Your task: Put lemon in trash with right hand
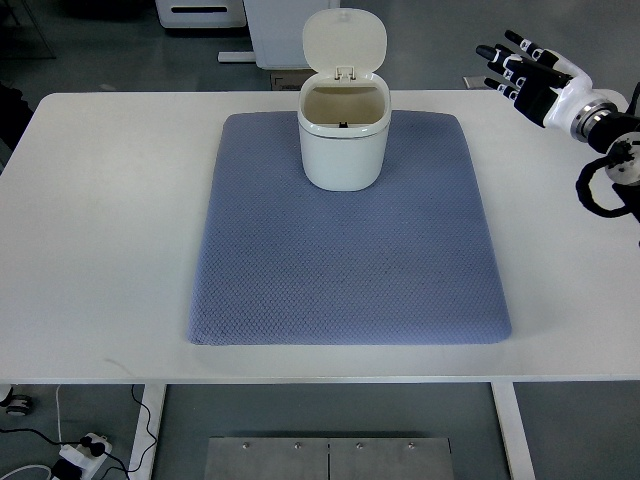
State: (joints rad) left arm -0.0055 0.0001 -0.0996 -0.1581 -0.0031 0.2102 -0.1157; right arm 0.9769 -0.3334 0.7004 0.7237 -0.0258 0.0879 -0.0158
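A small white trash bin point(342, 140) stands on the far middle of a blue-grey mat point(350, 250), its flip lid point(345, 42) open and upright. The inside of the bin looks dim; I see no lemon anywhere in view. My right hand point(515, 65) is at the far right, above the table's back edge, well away from the bin. Its black fingers point(497, 70) are spread and hold nothing. The left arm is out of view.
The white table point(110, 200) runs to all sides of the mat. White equipment stands on the floor behind the table point(240, 20). Cables and a power strip point(80, 455) lie on the floor at the lower left.
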